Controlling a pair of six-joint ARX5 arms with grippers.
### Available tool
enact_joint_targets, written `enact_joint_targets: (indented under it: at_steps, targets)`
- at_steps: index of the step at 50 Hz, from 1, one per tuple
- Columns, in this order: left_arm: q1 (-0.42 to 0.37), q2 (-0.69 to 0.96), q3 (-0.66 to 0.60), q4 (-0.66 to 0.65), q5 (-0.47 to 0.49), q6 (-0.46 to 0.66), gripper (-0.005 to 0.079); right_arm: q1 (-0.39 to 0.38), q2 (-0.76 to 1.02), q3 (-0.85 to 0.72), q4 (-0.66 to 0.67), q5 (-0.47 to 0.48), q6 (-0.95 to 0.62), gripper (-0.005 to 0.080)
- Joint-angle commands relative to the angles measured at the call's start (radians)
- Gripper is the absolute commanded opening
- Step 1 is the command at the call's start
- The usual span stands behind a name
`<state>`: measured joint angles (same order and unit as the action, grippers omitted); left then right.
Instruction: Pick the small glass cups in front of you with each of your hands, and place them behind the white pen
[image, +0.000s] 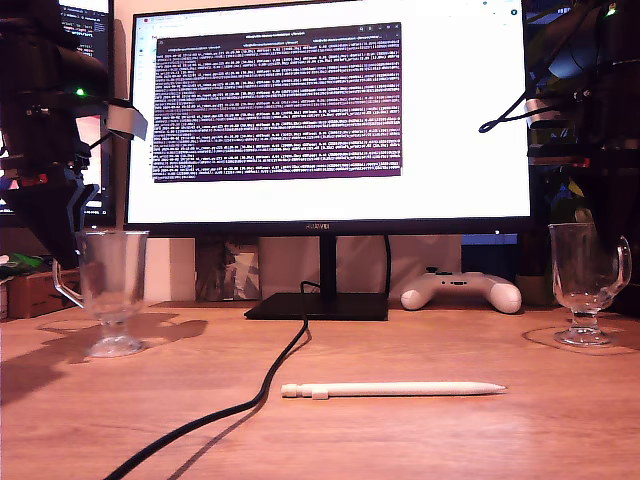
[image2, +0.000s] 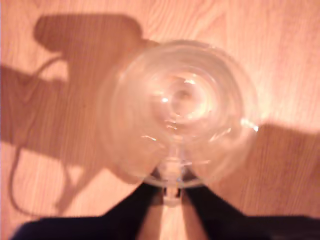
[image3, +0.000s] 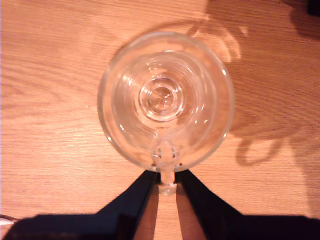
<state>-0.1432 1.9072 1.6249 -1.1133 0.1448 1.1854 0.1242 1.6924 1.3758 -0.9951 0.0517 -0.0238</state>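
Key relation: each handle points back at its own gripper, bowl straight ahead.
- My first gripper (image2: 170, 189): jaws narrow, handle of first cup (image2: 180, 100) in gap between tips. Clamping contact not resolvable (view blurred).
- My second gripper (image3: 166, 176): jaws narrow, handle of second cup (image3: 165, 95) between tips. Contact likewise unclear.
- Cups: both upright on desk (image: 420, 350), well apart, at opposite sides of exterior view.
- White pen (image: 392, 389): lies crosswise between cups, nearer camera.

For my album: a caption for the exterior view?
Two glass mugs flank a white pen before a monitor.
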Motion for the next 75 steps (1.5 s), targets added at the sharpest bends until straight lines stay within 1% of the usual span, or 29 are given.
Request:
enact_joint_targets:
  at_steps: [1, 9, 15, 17, 24, 29, 35, 42, 44, 47, 49, 51, 52, 54, 55, 57, 58, 60, 62, 64, 65, 66, 67, 70, 72, 73, 75]
  targets:
    - [-0.004, 0.027, -0.013, 0.005, 0.005, 0.000, -0.0023, -0.002, 0.007, 0.006, 0.010, -0.002, 0.010, -0.0011]
    - [-0.004, 0.026, -0.013, 0.010, 0.005, -0.005, -0.0023, -0.002, 0.007, 0.006, 0.011, -0.002, 0.023, -0.0011]
    - [-0.010, 0.016, -0.012, 0.005, 0.005, -0.042, -0.0023, -0.002, 0.006, 0.007, 0.008, -0.002, 0.023, -0.0011]
    - [-0.014, 0.008, -0.011, 0.000, 0.005, -0.061, -0.0023, -0.002, 0.004, 0.008, 0.002, -0.001, 0.023, -0.0011]
    - [-0.023, -0.019, 0.008, -0.019, 0.004, -0.064, -0.0023, -0.002, 0.002, 0.021, -0.033, -0.001, 0.023, -0.0011]
    - [-0.029, -0.032, 0.033, -0.045, 0.005, -0.093, -0.0023, 0.000, -0.013, 0.034, -0.045, -0.001, 0.023, -0.0011]
    - [-0.040, -0.050, 0.053, -0.066, 0.005, -0.136, -0.0023, 0.000, -0.047, 0.062, -0.058, -0.001, 0.023, -0.0011]
    - [-0.059, -0.077, 0.067, -0.076, 0.005, -0.155, -0.0023, 0.000, -0.071, 0.107, -0.101, -0.001, 0.023, -0.0011]
    - [-0.066, -0.077, 0.078, -0.088, 0.004, -0.196, -0.0023, 0.002, -0.077, 0.119, -0.117, -0.001, 0.023, -0.0011]
    - [-0.076, -0.077, 0.098, -0.117, 0.005, -0.208, -0.0023, 0.011, -0.082, 0.133, -0.135, -0.001, 0.024, -0.0011]
    - [-0.088, -0.077, 0.110, -0.125, 0.005, -0.264, -0.0023, 0.021, -0.085, 0.142, -0.145, -0.001, 0.029, -0.0011]
    - [-0.097, -0.078, 0.122, -0.125, 0.005, -0.264, -0.0023, 0.032, -0.089, 0.150, -0.152, -0.001, 0.035, -0.0011]
    - [-0.102, -0.078, 0.128, -0.125, 0.005, -0.347, -0.0023, 0.039, -0.091, 0.154, -0.154, -0.001, 0.039, -0.0011]
    - [-0.111, -0.079, 0.139, -0.125, 0.005, -0.362, -0.0023, 0.052, -0.094, 0.161, -0.156, -0.001, 0.052, -0.0011]
    - [-0.117, -0.079, 0.144, -0.125, 0.006, -0.436, -0.0023, 0.061, -0.095, 0.163, -0.155, -0.001, 0.058, -0.0011]
    - [-0.132, -0.079, 0.152, -0.126, 0.006, -0.454, -0.0023, 0.080, -0.099, 0.166, -0.155, -0.001, 0.072, -0.0011]
    - [-0.138, -0.079, 0.154, -0.127, 0.008, -0.518, -0.0023, 0.090, -0.101, 0.167, -0.155, -0.001, 0.079, -0.0011]
    - [-0.156, -0.079, 0.161, -0.129, 0.009, -0.538, -0.0023, 0.108, -0.103, 0.168, -0.155, -0.001, 0.090, -0.0011]
    - [-0.172, -0.079, 0.165, -0.128, 0.009, -0.604, -0.0023, 0.122, -0.105, 0.168, -0.155, -0.001, 0.111, -0.0011]
    - [-0.187, -0.079, 0.169, -0.128, 0.009, -0.621, -0.0023, 0.140, -0.106, 0.168, -0.153, -0.001, 0.129, -0.0011]
    - [-0.193, -0.079, 0.169, -0.127, 0.009, -0.667, -0.0023, 0.151, -0.106, 0.168, -0.151, -0.001, 0.135, -0.0011]
    - [-0.200, -0.079, 0.169, -0.125, 0.011, -0.687, -0.0023, 0.159, -0.106, 0.168, -0.149, -0.001, 0.144, -0.0011]
    - [-0.208, -0.079, 0.170, -0.124, 0.015, -0.687, -0.0023, 0.163, -0.106, 0.168, -0.147, -0.001, 0.156, -0.0011]
    - [-0.227, -0.079, 0.170, -0.121, 0.037, -0.744, -0.0023, 0.194, -0.106, 0.168, -0.138, -0.001, 0.183, -0.0011]
    - [-0.238, -0.079, 0.170, -0.118, 0.051, -0.744, -0.0023, 0.208, -0.106, 0.168, -0.131, -0.001, 0.197, -0.0011]
    - [-0.245, -0.079, 0.170, -0.114, 0.055, -0.789, -0.0023, 0.214, -0.106, 0.168, -0.127, -0.001, 0.209, -0.0011]
    - [-0.253, -0.079, 0.170, -0.105, 0.058, -0.789, -0.0023, 0.230, -0.106, 0.168, -0.119, -0.001, 0.221, -0.0011]
